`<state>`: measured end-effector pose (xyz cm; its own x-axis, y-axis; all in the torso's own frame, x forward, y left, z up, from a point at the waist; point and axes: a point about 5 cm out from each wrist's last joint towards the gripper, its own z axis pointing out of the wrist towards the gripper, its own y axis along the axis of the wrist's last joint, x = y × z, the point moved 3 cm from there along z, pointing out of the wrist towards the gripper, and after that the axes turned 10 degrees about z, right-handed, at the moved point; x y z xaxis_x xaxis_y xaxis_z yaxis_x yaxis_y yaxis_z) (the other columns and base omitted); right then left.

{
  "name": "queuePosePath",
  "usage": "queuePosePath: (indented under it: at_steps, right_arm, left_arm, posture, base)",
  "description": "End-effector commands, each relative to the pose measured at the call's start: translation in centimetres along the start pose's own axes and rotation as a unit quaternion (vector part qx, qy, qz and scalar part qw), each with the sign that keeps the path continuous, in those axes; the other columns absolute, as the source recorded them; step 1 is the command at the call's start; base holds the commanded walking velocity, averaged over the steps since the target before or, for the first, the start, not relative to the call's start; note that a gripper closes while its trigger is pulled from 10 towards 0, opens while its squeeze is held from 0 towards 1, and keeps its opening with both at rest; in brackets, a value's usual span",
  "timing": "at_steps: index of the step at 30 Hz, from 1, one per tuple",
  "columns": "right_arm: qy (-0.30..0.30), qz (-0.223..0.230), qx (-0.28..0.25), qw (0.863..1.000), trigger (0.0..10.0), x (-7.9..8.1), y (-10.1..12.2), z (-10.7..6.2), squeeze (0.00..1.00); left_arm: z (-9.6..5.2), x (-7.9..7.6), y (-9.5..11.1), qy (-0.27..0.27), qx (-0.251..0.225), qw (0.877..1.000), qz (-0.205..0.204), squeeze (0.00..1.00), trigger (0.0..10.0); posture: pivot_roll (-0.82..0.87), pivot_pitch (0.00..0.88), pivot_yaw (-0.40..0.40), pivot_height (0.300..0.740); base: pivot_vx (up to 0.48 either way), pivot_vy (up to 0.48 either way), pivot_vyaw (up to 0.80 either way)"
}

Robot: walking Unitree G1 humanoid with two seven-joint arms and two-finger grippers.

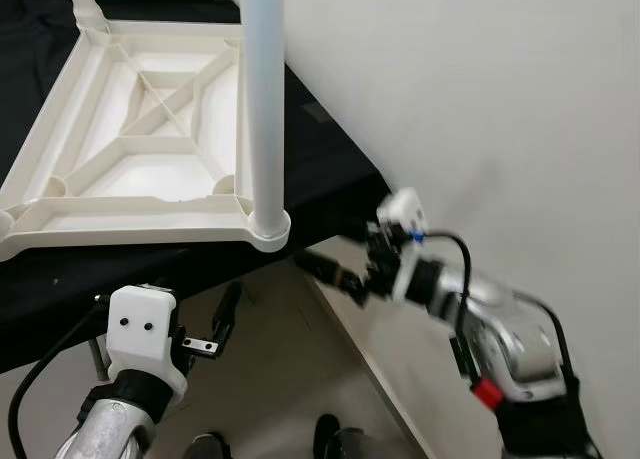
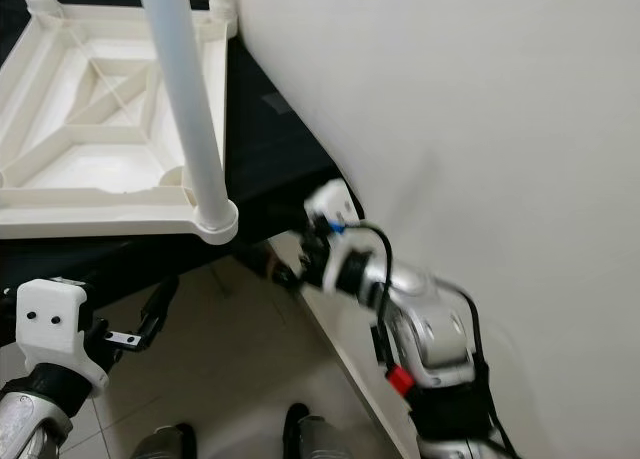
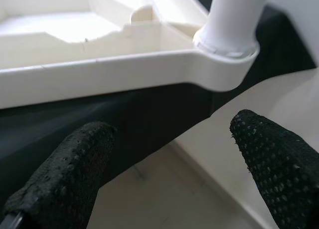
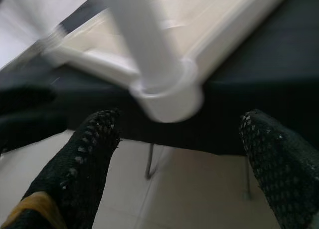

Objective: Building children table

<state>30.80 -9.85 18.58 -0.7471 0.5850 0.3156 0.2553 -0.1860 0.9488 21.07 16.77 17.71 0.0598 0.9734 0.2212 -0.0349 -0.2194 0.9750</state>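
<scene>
Inverted white plastic children's table top (image 1: pixel 130 129) lying underside-up on a black-draped work surface (image 1: pixel 320 169), with one white leg (image 1: pixel 265 89) standing upright in the near corner socket (image 1: pixel 268 229), which overhangs the cloth edge. Left gripper (image 1: pixel 220 329) and right gripper (image 1: pixel 335 271) are just beyond that edge, both with fingers spread and grasping nothing. Risk, as a judgement: the right arm looks motion-blurred; a fast sideways approach could strike the leg, tilting it out of its socket or pushing the top off the surface.
</scene>
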Motion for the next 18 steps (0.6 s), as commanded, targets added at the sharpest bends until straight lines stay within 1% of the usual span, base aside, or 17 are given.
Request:
queuePosePath:
  at_steps: [1, 2, 3, 4, 5, 7, 8, 9, 11, 12, 13, 14, 15, 17, 18]
  right_arm:
    - [-0.045, 0.020, -0.031, 0.998, 10.0, -0.7, 0.4, -0.7, 0.00]
    - [-0.070, 0.028, -0.043, 0.996, 10.0, -1.2, 0.3, -0.9, 0.00]
    - [-0.096, 0.029, -0.058, 0.993, 10.0, -1.5, 0.3, -1.1, 0.00]
    - [-0.096, 0.029, -0.058, 0.993, 10.0, -1.5, 0.3, -1.1, 0.00]
    - [-0.112, 0.030, -0.067, 0.991, 10.0, -1.6, 0.3, -1.2, 0.00]
    - [-0.121, 0.040, -0.078, 0.989, 10.0, -1.3, -0.1, -1.2, 0.00]
    - [-0.121, 0.040, -0.078, 0.989, 10.0, -1.3, -0.1, -1.2, 0.00]
    - [-0.122, 0.052, -0.080, 0.988, 10.0, -1.1, -0.5, -1.1, 0.00]
    - [-0.130, 0.050, -0.075, 0.987, 10.0, -0.7, -1.4, -1.3, 0.00]
    - [-0.130, 0.050, -0.075, 0.987, 10.0, -0.7, -1.4, -1.3, 0.00]
    - [-0.140, 0.037, -0.066, 0.987, 10.0, -0.7, -2.0, -1.8, 0.00]
    - [-0.149, 0.036, -0.059, 0.986, 10.0, -0.9, -2.6, -2.2, 0.00]
    - [-0.156, 0.035, -0.055, 0.986, 10.0, -1.1, -3.0, -2.5, 0.00]
    - [-0.161, 0.034, -0.053, 0.985, 10.0, -1.2, -3.2, -2.7, 0.00]
    - [-0.176, 0.033, -0.052, 0.982, 10.0, -1.6, -3.4, -2.9, 0.00]
  left_arm:
    - [-0.2, 0.3, -1.1, 0.002, 0.028, 1.000, -0.008, 0.00, 10.0]
    - [-0.2, 0.4, -1.2, 0.003, 0.030, 1.000, -0.007, 0.00, 10.0]
    - [0.0, 0.5, -1.2, -0.002, 0.029, 1.000, 0.011, 0.00, 10.0]
    - [0.0, 0.5, -1.2, -0.002, 0.029, 1.000, 0.011, 0.00, 10.0]
    - [0.3, 0.6, -1.3, -0.005, 0.029, 0.999, 0.024, 0.00, 10.0]
    - [1.3, 0.4, -0.9, -0.020, 0.016, 0.999, 0.043, 0.00, 10.0]
    - [1.3, 0.4, -0.9, -0.020, 0.016, 0.999, 0.043, 0.00, 10.0]
    - [2.0, 0.1, -0.8, -0.030, 0.008, 0.999, 0.044, 0.00, 10.0]
    - [3.2, -0.7, -0.6, -0.052, -0.005, 0.998, 0.040, 0.00, 10.0]
    - [3.2, -0.7, -0.6, -0.052, -0.005, 0.998, 0.040, 0.00, 10.0]
    - [3.7, -1.3, -0.7, -0.064, -0.008, 0.997, 0.042, 0.00, 10.0]
    - [4.0, -1.9, -0.9, -0.078, -0.007, 0.996, 0.041, 0.00, 10.0]
    - [4.1, -2.3, -1.2, -0.088, -0.005, 0.995, 0.042, 0.00, 10.0]
    - [4.2, -2.6, -1.4, -0.094, -0.004, 0.995, 0.043, 0.00, 10.0]
    - [4.4, -2.9, -1.6, -0.101, -0.003, 0.994, 0.044, 0.00, 10.0]
  posture:
    - [0.06, 0.293, -0.105, 0.740]
    - [0.06, 0.293, -0.105, 0.740]
    - [0.06, 0.289, -0.100, 0.740]
    - [0.06, 0.289, -0.100, 0.740]
    - [0.06, 0.285, -0.098, 0.740]
    - [0.06, 0.272, -0.090, 0.740]
    - [0.06, 0.272, -0.090, 0.740]
    - [0.04, 0.246, -0.073, 0.740]
    - [0.04, 0.225, -0.069, 0.740]
    - [0.04, 0.225, -0.069, 0.740]
    - [0.04, 0.216, -0.068, 0.740]
    - [0.04, 0.196, -0.065, 0.740]
    - [0.04, 0.196, -0.065, 0.740]
    - [0.04, 0.196, -0.065, 0.740]
    - [0.03, 0.169, -0.062, 0.740]
  base:
    - [0.000, 0.480, 0.00]
    - [0.000, 0.480, 0.00]
    - [0.000, 0.480, 0.00]
    - [0.000, 0.480, 0.00]
    - [0.000, 0.480, 0.00]
    - [0.000, 0.480, 0.00]
    - [0.000, 0.480, 0.00]
    - [0.000, 0.480, 0.00]
    - [0.000, 0.480, 0.00]
    - [0.000, 0.480, 0.00]
    - [0.000, 0.480, 0.00]
    - [0.000, 0.480, 0.00]
    - [0.000, 0.480, 0.00]
    - [0.000, 0.480, 0.00]
    - [0.000, 0.480, 0.00]
